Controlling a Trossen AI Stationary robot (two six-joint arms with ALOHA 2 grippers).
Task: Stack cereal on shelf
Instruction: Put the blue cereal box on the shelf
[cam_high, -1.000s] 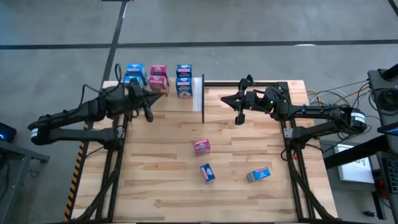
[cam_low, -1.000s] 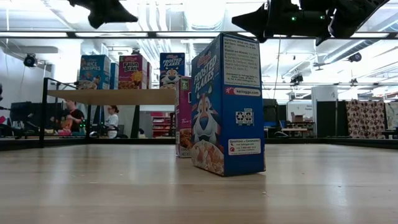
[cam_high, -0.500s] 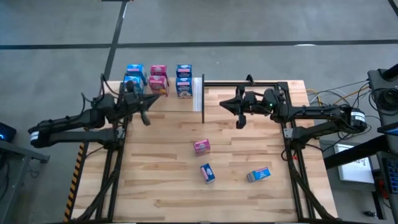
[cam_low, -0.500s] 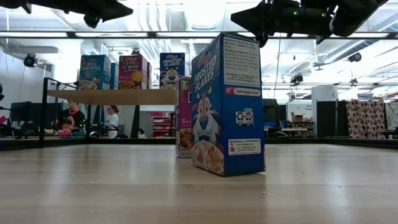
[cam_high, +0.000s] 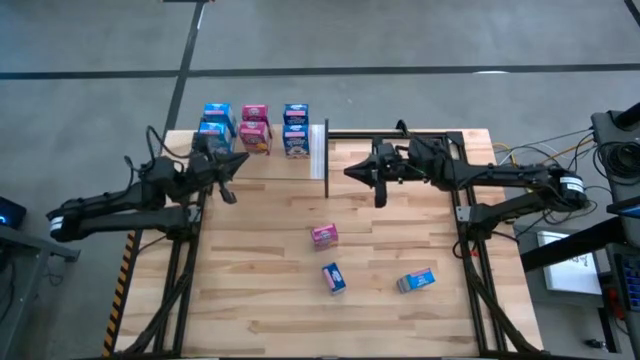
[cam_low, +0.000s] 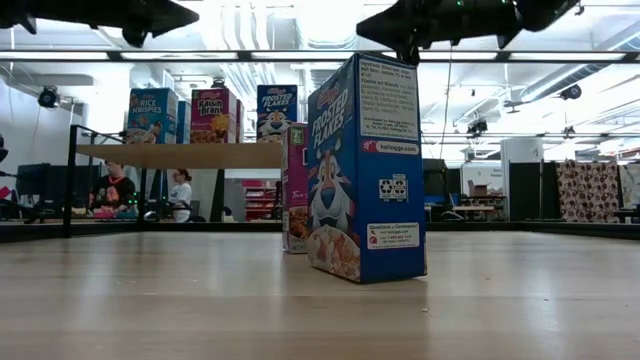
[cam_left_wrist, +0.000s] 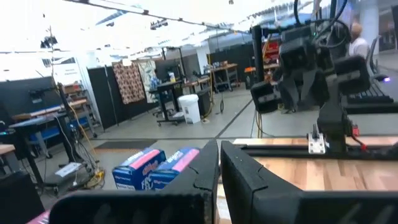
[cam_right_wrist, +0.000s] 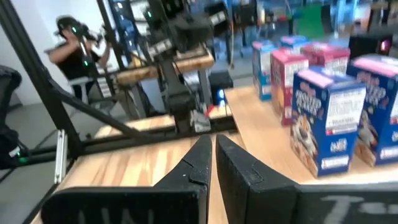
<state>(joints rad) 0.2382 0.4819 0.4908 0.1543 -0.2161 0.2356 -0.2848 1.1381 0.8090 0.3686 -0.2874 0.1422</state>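
Note:
Several blue and pink cereal boxes (cam_high: 254, 126) stand upright on the pale shelf (cam_high: 270, 166) at the table's far left. Three more are on the table: a pink box (cam_high: 323, 235), a blue box (cam_high: 333, 278) and a blue box lying flat (cam_high: 416, 281). The low view has the blue box (cam_low: 365, 170) standing in front of the pink box (cam_low: 295, 187). My left gripper (cam_high: 228, 190) hangs shut and empty above the shelf's near left part. My right gripper (cam_high: 380, 194) hovers shut and empty just right of the shelf's white strip (cam_high: 318, 150).
A black metal frame (cam_high: 400, 133) runs along the table's far right edge. Bare planks (cam_high: 250, 290) lie between the shelf and the near edge. Cables and equipment (cam_high: 615, 150) sit beyond the right edge. People (cam_low: 180, 190) are in the room behind the table.
My left gripper has drawn back toward the table's left edge, away from the boxes on the shelf. My right gripper has shifted a little toward the shelf. Both stay shut. No box has moved.

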